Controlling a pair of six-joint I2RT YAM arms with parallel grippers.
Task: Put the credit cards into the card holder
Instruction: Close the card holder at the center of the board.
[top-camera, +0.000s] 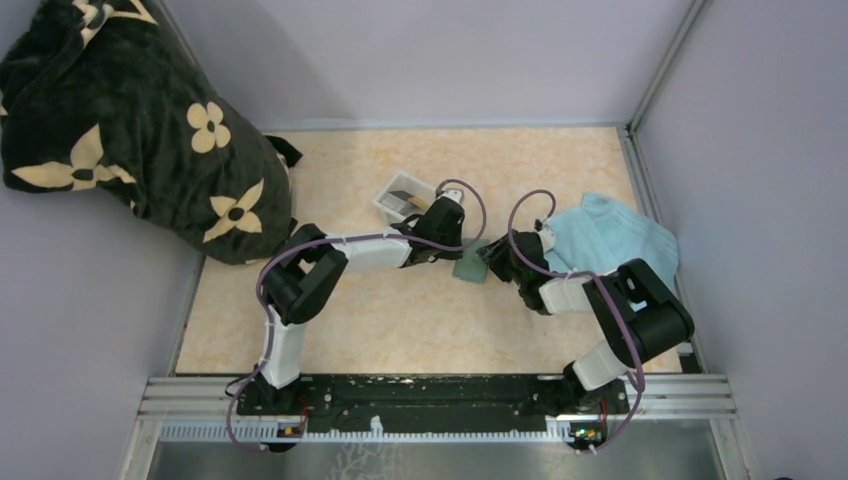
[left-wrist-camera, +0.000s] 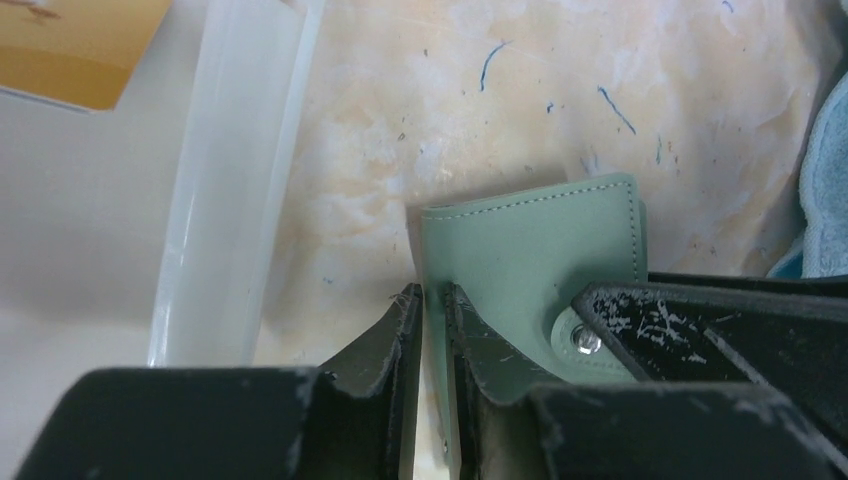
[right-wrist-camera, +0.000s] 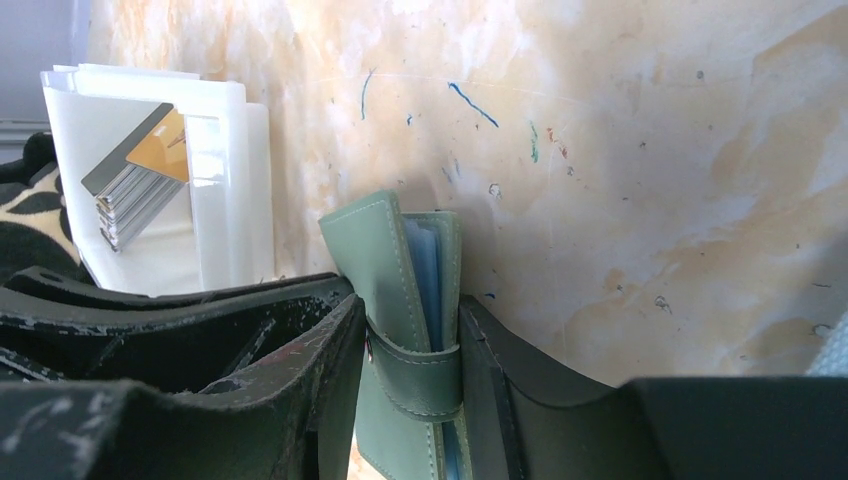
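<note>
Folded card holder held on edge mid-desk, between both arms.
Left jaws, nearly closed, pinch one thin stitched flap; right jaws, half open, press both faces of the strapped body. Best to hold one side firm and peel the soft matte cover apart gently. Beyond, toward the far edge, stiff glossy cards stand in a white plastic tray.
</note>
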